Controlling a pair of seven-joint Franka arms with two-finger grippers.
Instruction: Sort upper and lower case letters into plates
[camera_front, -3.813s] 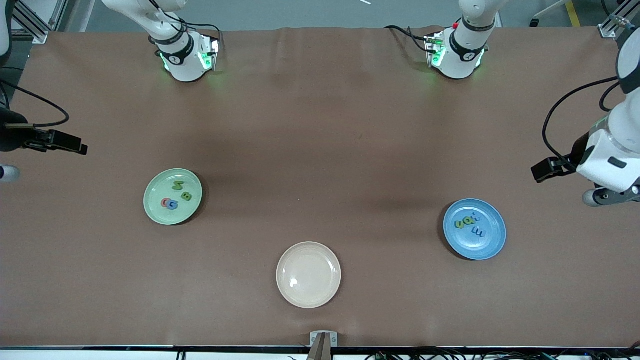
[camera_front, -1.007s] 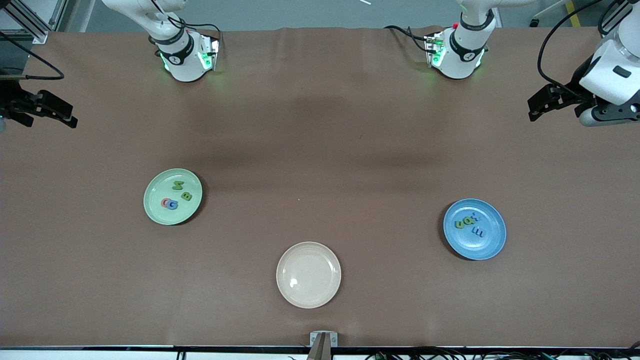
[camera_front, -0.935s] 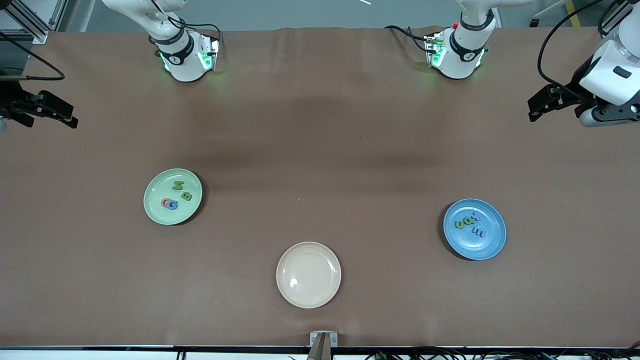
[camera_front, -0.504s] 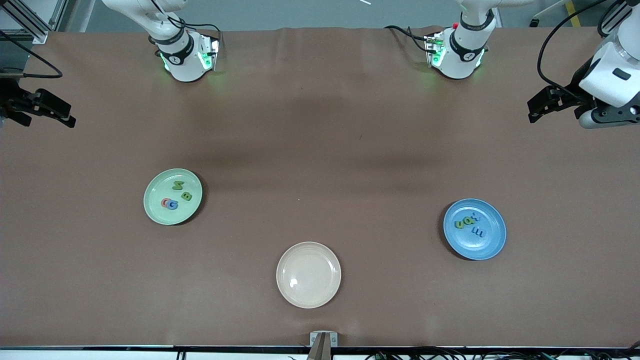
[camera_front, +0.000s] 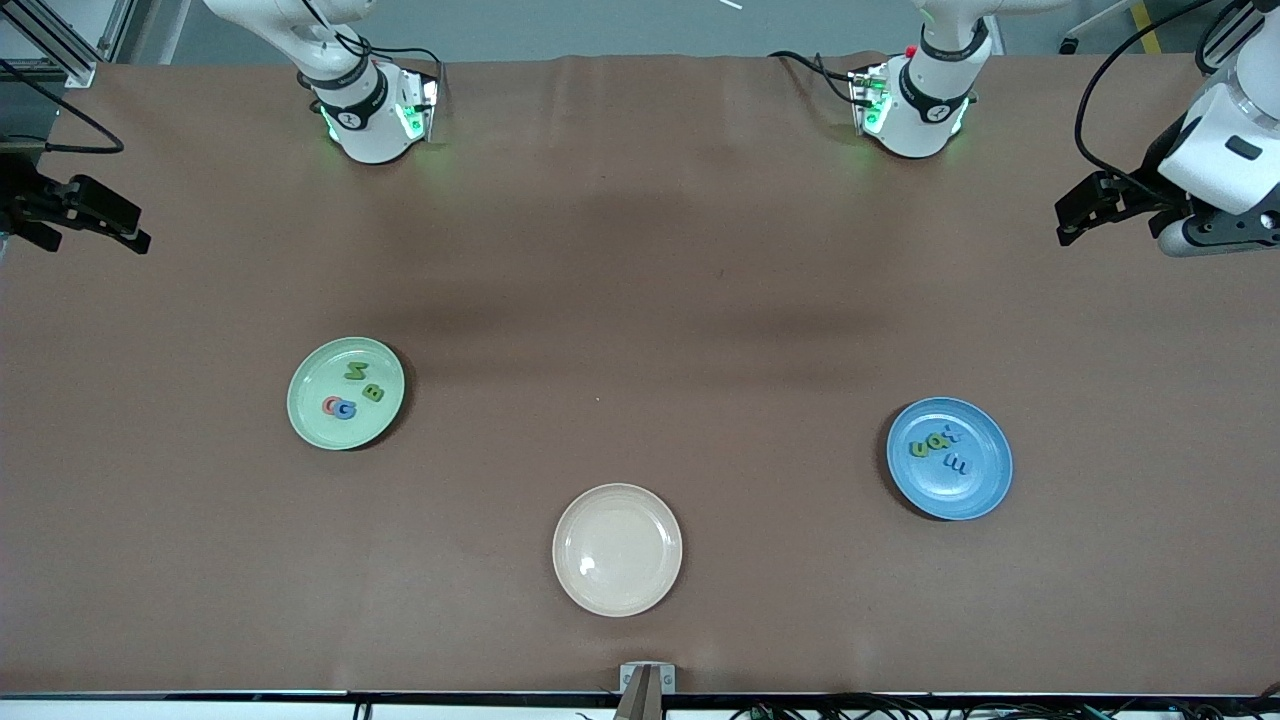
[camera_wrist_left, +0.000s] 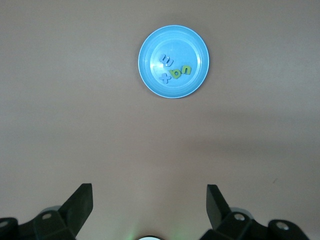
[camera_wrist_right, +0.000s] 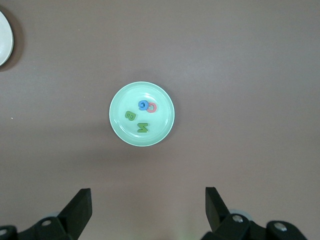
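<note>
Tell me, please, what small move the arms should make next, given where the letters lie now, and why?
Probably none beyond staying parked: the green plate holds the four capitals, the blue plate holds the four small letters, and the beige plate is bare. The left gripper and right gripper hang open and empty over the table ends.

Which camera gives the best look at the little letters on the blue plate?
The left wrist view: the blue plate sits square in it, its letters distinct. The front view shows them smaller; the right wrist view misses them.
</note>
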